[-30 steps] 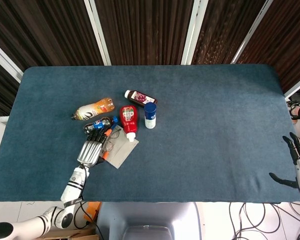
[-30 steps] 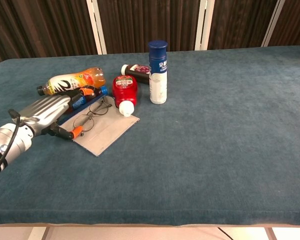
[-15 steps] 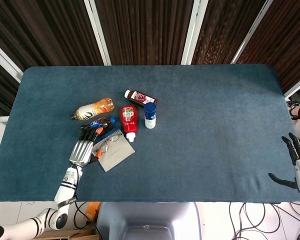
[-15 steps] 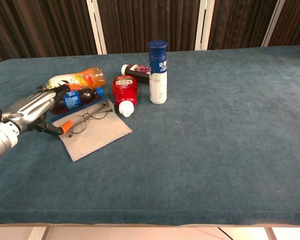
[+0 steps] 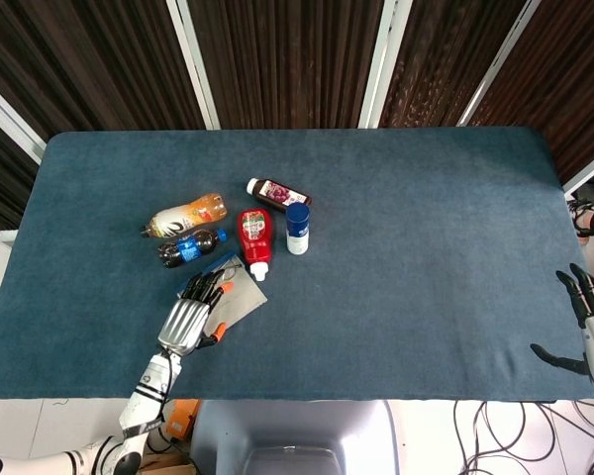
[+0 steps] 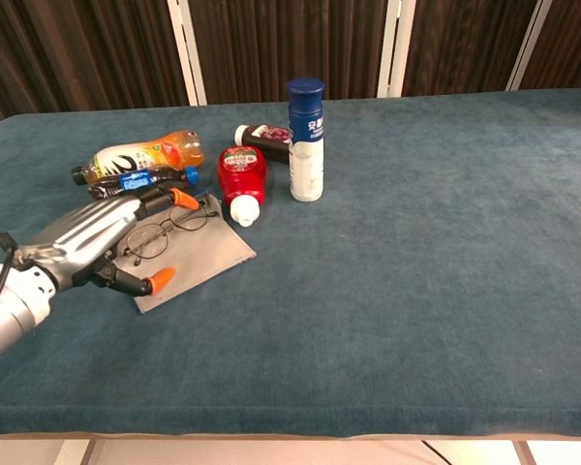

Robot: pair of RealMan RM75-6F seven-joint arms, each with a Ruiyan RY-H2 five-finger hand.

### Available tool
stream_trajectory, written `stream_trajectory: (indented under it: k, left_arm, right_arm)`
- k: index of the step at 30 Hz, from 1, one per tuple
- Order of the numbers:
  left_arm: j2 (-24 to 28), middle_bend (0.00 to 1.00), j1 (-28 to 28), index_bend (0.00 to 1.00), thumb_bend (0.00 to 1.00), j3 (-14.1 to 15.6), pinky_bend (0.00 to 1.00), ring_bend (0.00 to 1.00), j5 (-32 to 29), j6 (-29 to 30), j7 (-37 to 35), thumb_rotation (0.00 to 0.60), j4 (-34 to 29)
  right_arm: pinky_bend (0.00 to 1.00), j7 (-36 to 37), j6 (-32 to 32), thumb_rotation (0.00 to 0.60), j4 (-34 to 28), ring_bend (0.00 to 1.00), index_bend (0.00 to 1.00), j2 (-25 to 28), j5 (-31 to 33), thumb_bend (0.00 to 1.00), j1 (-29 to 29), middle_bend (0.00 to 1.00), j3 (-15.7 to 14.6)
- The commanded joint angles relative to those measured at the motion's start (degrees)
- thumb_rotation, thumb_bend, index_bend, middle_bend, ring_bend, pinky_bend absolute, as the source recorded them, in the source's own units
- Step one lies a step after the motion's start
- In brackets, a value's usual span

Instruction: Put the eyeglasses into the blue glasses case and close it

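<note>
Beside the left robot hand [image 6: 87, 244] lie the eyeglasses [image 6: 167, 229].

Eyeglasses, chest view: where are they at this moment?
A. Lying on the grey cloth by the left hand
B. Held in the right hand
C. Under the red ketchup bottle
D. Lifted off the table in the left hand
A. The eyeglasses lie flat on the grey cloth, with the left hand reaching over its near-left part, and nothing shows them lifted.
</note>
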Motion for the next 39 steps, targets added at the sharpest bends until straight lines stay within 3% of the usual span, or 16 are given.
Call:
stream_trajectory:
  k: [1, 6, 21, 39]
  left_arm:
    - [-2.7, 0.00, 0.3, 0.24, 0.32, -0.3, 0.00, 0.00, -2.2, -0.4, 4.4, 0.600, -1.2]
    - [-4.2, 0.00, -0.5, 0.23, 0.32, -1.2, 0.00, 0.00, -6.1, -3.5, 8.9, 0.600, -1.9]
    - [-5.4, 0.00, -2.1, 0.24, 0.30, -3.7, 0.00, 0.00, -14.2, -5.7, 20.0, 0.600, -1.8]
    - [-7.5, 0.00, -1.5, 0.35, 0.42, -3.6, 0.00, 0.00, -11.0, -0.3, 20.4, 0.600, 4.2]
  right_arm:
    - [0.00, 0.1, 0.0, 0.600, 0.1, 0.00, 0.00, 0.0, 0.0, 0.08, 0.0, 0.00, 0.0]
    - [0.00, 0.7, 0.1, 0.600, 0.2, 0.00, 0.00, 0.2, -0.2, 0.08, 0.0, 0.00, 0.0]
    - [0.00, 1.5, 0.5, 0.600, 0.5, 0.00, 0.00, 0.3, -0.8, 0.08, -0.2, 0.00, -0.3]
    - [0.00, 1.3, 0.5, 0.600, 0.4, 0.00, 0.00, 0.4, -0.8, 0.08, -0.2, 0.00, -0.4]
